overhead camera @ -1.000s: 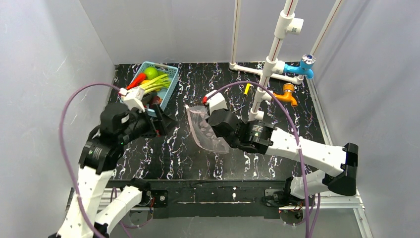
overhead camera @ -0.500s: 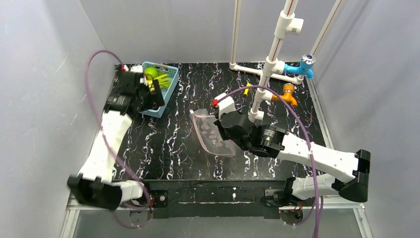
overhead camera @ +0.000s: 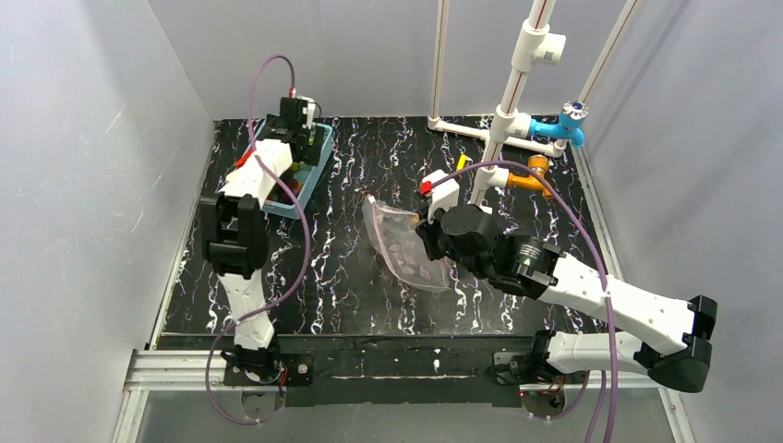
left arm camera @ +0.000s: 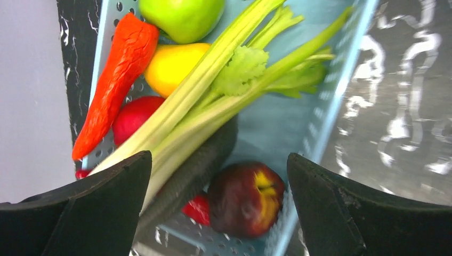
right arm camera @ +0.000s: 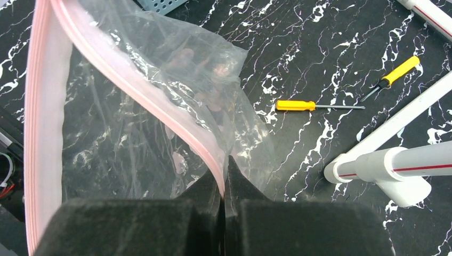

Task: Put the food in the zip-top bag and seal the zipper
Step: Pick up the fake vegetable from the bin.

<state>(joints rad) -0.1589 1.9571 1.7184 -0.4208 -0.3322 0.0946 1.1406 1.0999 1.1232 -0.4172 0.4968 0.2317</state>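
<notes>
The right gripper (right arm camera: 224, 168) pinches the bag (right arm camera: 133, 122) by its rim, propping the mouth open. The left gripper (left arm camera: 217, 157) hangs wide over the food (left arm camera: 213, 80) in the basket (left arm camera: 330, 101).

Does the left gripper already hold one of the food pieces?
No, the left gripper is wide open above the blue basket, and the celery lies loose in it with nothing clamped between the fingers.

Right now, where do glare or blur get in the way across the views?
Left wrist: food sharp, fingers blurred, table glary and soft. Right wrist: zip-top bag sheens on wrinkles, zipper crisp. Top external: evenly lit, little glare.
</notes>
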